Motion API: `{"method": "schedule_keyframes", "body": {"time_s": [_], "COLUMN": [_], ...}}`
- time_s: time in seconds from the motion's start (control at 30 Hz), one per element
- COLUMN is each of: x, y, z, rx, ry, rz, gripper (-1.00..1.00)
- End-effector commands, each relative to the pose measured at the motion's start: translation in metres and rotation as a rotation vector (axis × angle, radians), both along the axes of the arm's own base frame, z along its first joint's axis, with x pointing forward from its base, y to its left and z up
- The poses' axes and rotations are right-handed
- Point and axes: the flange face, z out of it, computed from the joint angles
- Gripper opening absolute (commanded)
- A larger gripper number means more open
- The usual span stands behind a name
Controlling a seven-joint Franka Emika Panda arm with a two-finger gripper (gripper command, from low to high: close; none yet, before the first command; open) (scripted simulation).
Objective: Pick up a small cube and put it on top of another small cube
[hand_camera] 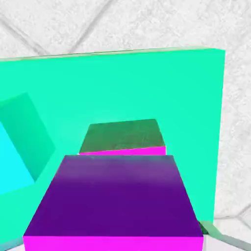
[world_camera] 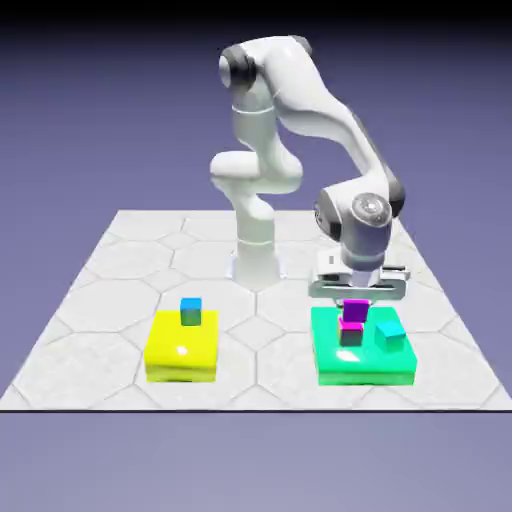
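Exterior view: purple cube (world_camera: 355, 311), one, below the gripper (world_camera: 355, 301), above and a little behind the magenta-topped cube (world_camera: 350, 334), not resting on it. Grip or release: grip. Stacking: not yet done; aligning, lowering and release remain.

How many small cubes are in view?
4: blue on the yellow block; cyan on the green block; magenta-topped dark cube beside it; purple cube above that one.

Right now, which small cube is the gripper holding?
The magenta-purple cube, between the gripper's fingers; the cyan, blue-topped and magenta-topped dark-sided cubes aren't.
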Motion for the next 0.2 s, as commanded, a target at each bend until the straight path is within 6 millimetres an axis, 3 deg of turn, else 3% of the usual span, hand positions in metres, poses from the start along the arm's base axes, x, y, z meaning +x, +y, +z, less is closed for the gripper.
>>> {"method": "schedule_keyframes", "body": {"time_s": [0.0, 0.13, 0.17], "x": [0.0, 0.017, 0.017], "y": [0.0, -0.001, -0.001], "z": [0.0, 0.064, 0.067], "rx": [0.0, 0.0, 0.0], "ry": [0.0, 0.0, 0.0], "rz": [0.0, 0.0, 0.0], "gripper": [1.0, 1.0, 1.0]}}
